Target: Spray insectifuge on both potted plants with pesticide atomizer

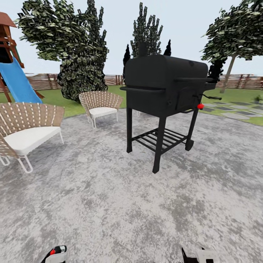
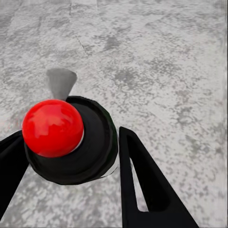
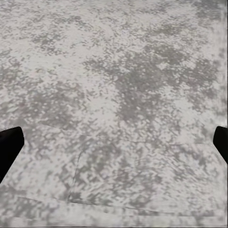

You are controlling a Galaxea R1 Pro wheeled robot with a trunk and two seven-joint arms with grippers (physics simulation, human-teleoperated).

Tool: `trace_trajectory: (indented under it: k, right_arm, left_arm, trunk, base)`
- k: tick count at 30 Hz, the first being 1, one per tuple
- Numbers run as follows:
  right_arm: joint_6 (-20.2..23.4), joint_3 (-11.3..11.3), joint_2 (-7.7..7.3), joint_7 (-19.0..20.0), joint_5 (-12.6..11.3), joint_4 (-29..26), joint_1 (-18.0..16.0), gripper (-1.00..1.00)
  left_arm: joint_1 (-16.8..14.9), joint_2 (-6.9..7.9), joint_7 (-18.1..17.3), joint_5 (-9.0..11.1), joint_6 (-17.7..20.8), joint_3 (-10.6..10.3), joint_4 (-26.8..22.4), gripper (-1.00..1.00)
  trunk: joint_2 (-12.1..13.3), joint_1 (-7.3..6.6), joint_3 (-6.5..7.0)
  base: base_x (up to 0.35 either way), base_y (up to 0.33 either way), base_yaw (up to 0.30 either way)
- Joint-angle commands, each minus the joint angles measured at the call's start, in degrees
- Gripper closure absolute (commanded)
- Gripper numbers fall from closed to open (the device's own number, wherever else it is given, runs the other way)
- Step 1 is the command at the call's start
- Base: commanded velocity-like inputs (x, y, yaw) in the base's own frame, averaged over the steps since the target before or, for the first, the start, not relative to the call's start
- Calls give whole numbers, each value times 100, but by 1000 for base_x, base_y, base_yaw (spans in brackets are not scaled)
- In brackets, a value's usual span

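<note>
In the left wrist view, my left gripper is shut on a dark round body with a red ball on it, which looks like the pesticide atomizer seen end-on. A pale grey cone sticks out beyond it. In the head view the left gripper shows at the bottom edge with a red dot and a pale grey head. My right gripper is open over bare paving, and its tip also shows low in the head view. What looks like one of the potted plants shows at the right edge of the head view. The garden lawn lies beyond the patio.
A black barbecue grill on legs stands ahead on the grey paved patio. Two wicker chairs sit to the left, with a blue slide behind. Stepping stones, trees and a wooden fence lie further off.
</note>
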Motion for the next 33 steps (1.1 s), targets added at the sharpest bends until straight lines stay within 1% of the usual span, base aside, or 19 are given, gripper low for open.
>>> trace_trajectory:
  k: [1,26,33]
  right_arm:
    - [-17,-49,3,-1,60,7,-5,-100]
    - [-8,-57,8,-7,56,12,-5,-100]
    - [-8,-72,-10,-7,53,7,-5,-100]
  left_arm:
    - [-1,1,-3,38,-14,-12,1,100]
    - [-1,-3,-3,38,-10,2,-2,100]
    - [-2,-6,1,50,-12,4,-7,100]
  trunk:
    - [-2,-1,-5]
    - [-2,-1,-5]
    - [-2,-1,-5]
  base:
    - [0,0,-278]
    - [0,0,-278]
    - [0,0,-278]
